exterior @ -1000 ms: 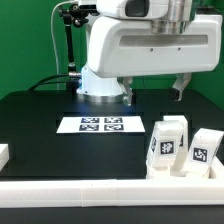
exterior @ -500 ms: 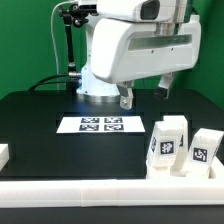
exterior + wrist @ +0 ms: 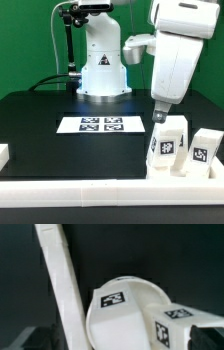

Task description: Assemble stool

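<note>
gripper (image 3: pixel 159 116): hangs w/ tips just above the nearer leg, at approx 3 o'clock of the exterior view. Jaws read as spread wide, nothing betw. them; the fingers themselves are hard to make out in either view.
leg A (image 3: pixel 168 146): chunky white block, upright, marker tag facing the camera, approx 4 o'clock of the exterior view, just behind the border rail (image 3: pixel 100 197).
leg B (image 3: pixel 205 152): same kind, tagged, just beside leg A toward the exterior view's right; a narrow gap shows, prob. not touching.
seat disc (image 3: pixel 125 314): low round white part w/ tag, clear only in wrist view, lying close by the rail and under the tagged legs (image 3: pixel 185 325).
handling (judgement): rigid moulded plastic, likely light, smooth so may slip; not fragile. Tall block could tip if nudged.
where to grip (judgement): leg A across its flat opposing sides, upper half, jaws square to the faces.
marker board (image 3: pixel 100 125): flat on the table (image 3: pixel 40 120), approx centre, well apart from the legs.
containers: none seen; tagged legs stand inside the seat disc's rim.
</note>
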Robot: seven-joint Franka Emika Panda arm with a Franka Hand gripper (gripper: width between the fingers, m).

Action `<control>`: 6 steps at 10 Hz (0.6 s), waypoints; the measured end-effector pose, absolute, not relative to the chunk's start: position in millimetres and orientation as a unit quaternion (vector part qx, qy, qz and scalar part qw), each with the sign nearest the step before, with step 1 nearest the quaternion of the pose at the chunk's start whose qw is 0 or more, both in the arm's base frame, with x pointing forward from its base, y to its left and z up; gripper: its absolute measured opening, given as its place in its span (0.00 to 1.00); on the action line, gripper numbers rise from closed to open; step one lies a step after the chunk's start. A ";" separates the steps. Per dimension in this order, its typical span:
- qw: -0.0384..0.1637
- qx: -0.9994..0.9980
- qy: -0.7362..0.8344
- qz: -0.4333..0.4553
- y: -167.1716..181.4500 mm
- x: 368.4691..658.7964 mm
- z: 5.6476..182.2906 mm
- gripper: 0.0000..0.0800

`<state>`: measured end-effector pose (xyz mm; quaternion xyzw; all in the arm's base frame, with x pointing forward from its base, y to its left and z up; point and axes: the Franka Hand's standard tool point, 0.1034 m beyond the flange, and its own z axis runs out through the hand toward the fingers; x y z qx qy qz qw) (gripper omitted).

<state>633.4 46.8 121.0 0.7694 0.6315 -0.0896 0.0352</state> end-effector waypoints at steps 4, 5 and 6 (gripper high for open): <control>0.047 0.695 0.709 -0.112 41.4 634.7 120.3 0.81; 0.046 0.654 0.746 -0.115 49.6 638.4 118.6 0.81; 0.048 0.661 0.740 -0.116 52.4 643.3 115.6 0.81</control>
